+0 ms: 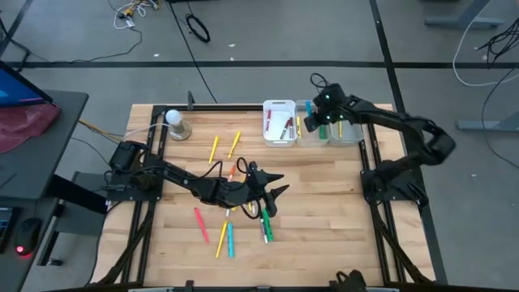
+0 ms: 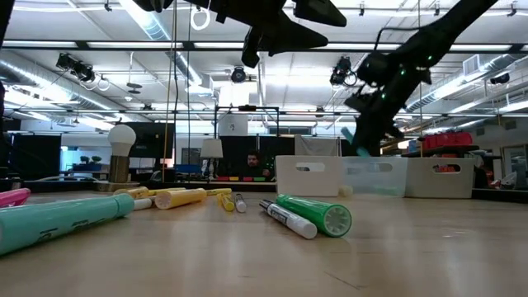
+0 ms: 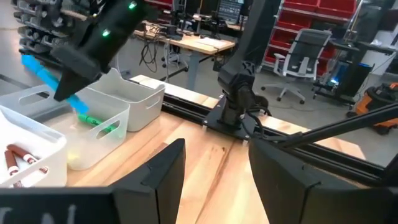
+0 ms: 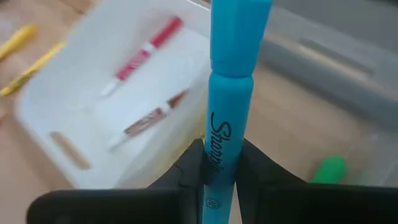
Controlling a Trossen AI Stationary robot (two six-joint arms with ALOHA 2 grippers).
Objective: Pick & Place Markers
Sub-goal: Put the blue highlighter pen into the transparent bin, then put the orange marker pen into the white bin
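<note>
My right gripper (image 1: pixel 321 113) is above the row of bins at the table's far edge, shut on a cyan marker (image 4: pixel 222 124). Below it are a white bin (image 1: pixel 279 122) with red markers and a clear bin (image 3: pixel 102 118) holding a green marker (image 4: pixel 328 169). My left gripper (image 1: pixel 280 185) hovers open and holds nothing. It is over the middle of the table, above a green marker (image 2: pixel 318 214) and a white one (image 2: pixel 287 219) that lie flat on the wood. More yellow, orange, pink and cyan markers (image 1: pixel 220 235) lie scattered to its left. My right gripper pinches the cyan marker's barrel (image 4: pixel 219 163), at its printed part, between the two fingers. The fingers (image 2: pixel 375 91) slant down from above. The marker sticks out past the fingertips, capped end (image 4: pixel 239 25) foremost. It is tilted and lifted clear above the bins.
A second white bin (image 1: pixel 346 130) stands to the right of the clear one. A bulb-shaped object on a base (image 1: pixel 177 123) stands at the far left corner. Black frame rails (image 1: pixel 375 162) run along the table's sides. Bare wood lies in the near right part.
</note>
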